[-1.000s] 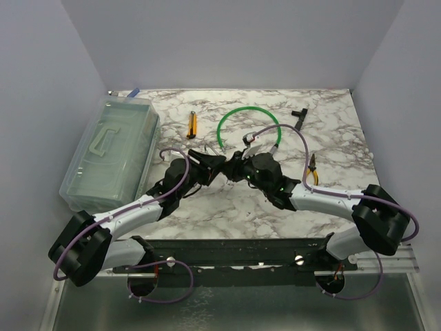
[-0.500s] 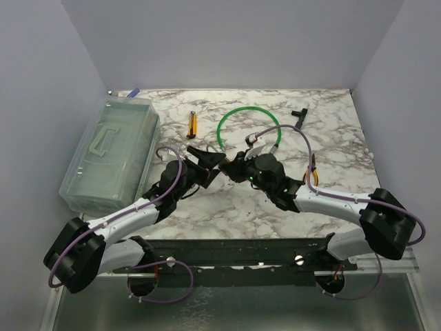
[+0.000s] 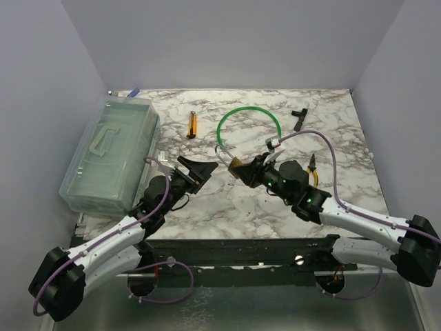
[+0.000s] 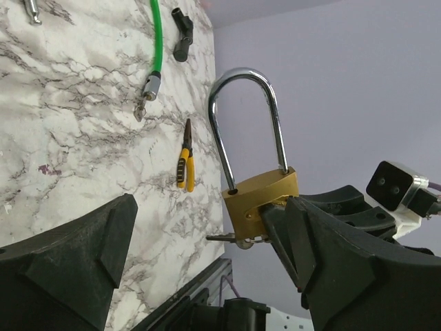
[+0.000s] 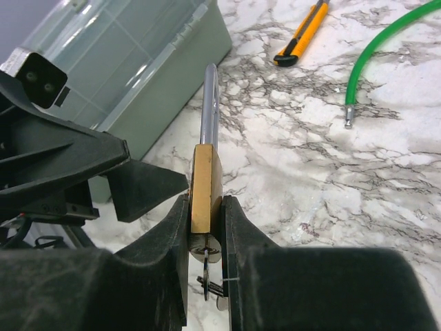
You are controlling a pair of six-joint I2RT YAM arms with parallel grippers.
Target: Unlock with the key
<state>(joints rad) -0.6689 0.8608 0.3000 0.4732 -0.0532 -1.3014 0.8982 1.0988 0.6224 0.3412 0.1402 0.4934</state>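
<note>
White-and-grey marble table point(image 3: 227, 200), plain pale walls on three sides, both arm bases at the near edge

- Right hand point(image 3: 247, 171): closed on the brass padlock point(image 3: 236, 166), fingers pressed flat against its two broad faces, body held clear of the table, shackle about level and pointing to the far left. From the left wrist both shackle legs appear seated in the body
- Key point(image 5: 207, 272): small, grey, at the padlock's underside, just below the keyhole cylinder. It looks inserted, but the right hand's fingers crowd it and the blade cannot be made out. In the left wrist view it pokes out sideways under the brass; from the top camera it is too small to find
- Left hand point(image 3: 198, 169): wide open, empty, pointed at the padlock, near it and apart
- Clear plastic box point(image 3: 110, 152): left edge of the table, lid on
- Yellow utility knife point(image 3: 192, 125): beside the box, far side
- Green cable point(image 3: 248, 109): looped, lying flat
- Yellow-handled pliers point(image 3: 313, 169): inside the curve of the right arm's purple lead
- Black tool point(image 3: 298, 117): far right, shape unclear
</note>
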